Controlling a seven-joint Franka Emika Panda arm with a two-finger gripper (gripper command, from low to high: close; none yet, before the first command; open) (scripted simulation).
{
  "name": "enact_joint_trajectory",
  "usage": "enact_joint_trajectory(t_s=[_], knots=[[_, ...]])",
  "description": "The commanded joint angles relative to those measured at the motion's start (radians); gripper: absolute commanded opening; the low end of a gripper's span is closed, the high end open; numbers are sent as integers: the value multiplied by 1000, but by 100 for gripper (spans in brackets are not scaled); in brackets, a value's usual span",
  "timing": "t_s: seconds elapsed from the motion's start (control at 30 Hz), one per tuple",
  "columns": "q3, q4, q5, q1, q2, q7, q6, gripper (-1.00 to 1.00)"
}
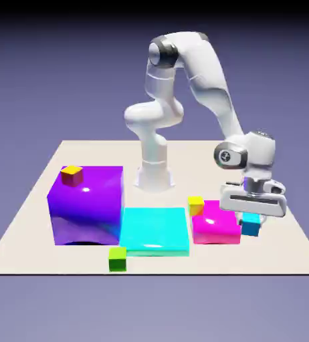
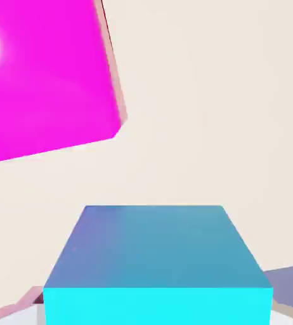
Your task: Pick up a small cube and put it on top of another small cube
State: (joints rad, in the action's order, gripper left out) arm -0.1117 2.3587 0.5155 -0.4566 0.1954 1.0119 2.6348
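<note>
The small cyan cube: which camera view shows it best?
The hand view: the small cyan cube fills the lower middle, large, top and front faces clear. In the exterior view the cube is tiny, partly covered by the gripper, beside the magenta block.

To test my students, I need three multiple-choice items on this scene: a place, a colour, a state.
1. Where is the green cube?
A on another cube
B on the table, by the flat cyan block
C on a big block
2. The block nearest the cyan cube is:
A magenta
B purple
C green
3. The cyan cube is:
A stacked on a cube
B on a big block
C under the gripper, unstacked
Key: B, it rests on the table; A, the magenta block adjoins it; C, no cube lies beneath.
</note>
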Motion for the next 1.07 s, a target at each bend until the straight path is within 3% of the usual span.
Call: enact_joint_trajectory(t_s=[0.0, 0.53, 0.77, 0.8, 1.03], knots=[[8, 25, -11, -6, -36, -31, -18, -100], [142, 411, -177, -98, -606, -514, -317, -100], [160, 459, -65, -50, -419, -592, -84, -100], [160, 459, -65, -50, -419, -592, -84, 100], [142, 411, -177, -98, -606, -514, -317, 100]])
